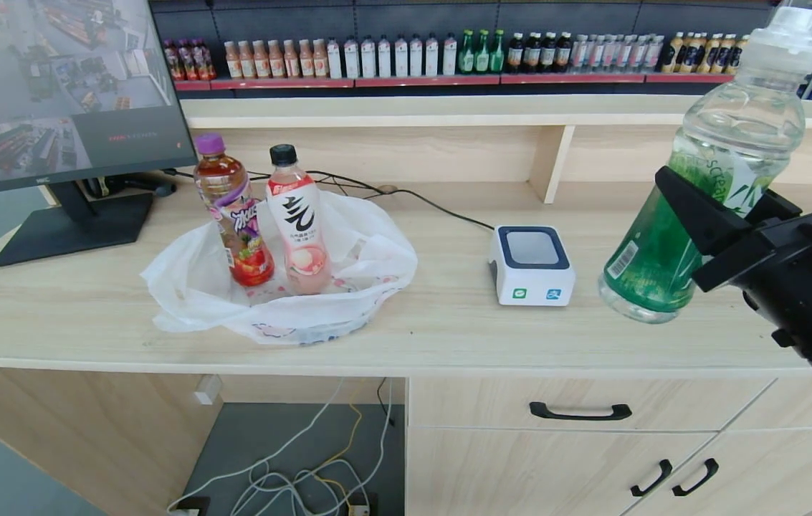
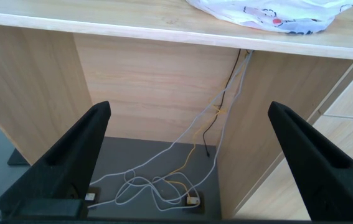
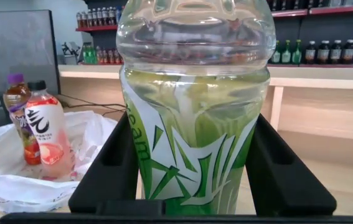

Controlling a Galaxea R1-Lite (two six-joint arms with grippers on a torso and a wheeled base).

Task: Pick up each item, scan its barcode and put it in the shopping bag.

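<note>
My right gripper (image 1: 724, 218) is shut on a green-labelled clear bottle (image 1: 707, 179), held tilted above the counter to the right of the white barcode scanner (image 1: 531, 265). In the right wrist view the bottle (image 3: 195, 118) sits between the black fingers (image 3: 111, 168). A white shopping bag (image 1: 370, 265) lies spread on the counter at the left, with a purple-capped red drink bottle (image 1: 233, 211) and a black-capped pink bottle (image 1: 298, 222) standing in it. My left gripper (image 2: 188, 162) hangs open below the counter's edge, with nothing between its fingers.
A monitor (image 1: 54, 86) on a stand sits at the counter's back left. A black cable (image 1: 406, 197) runs behind the bag to the scanner. Drawers (image 1: 578, 412) lie under the counter at the right; loose cables (image 2: 164, 186) lie on the floor beneath.
</note>
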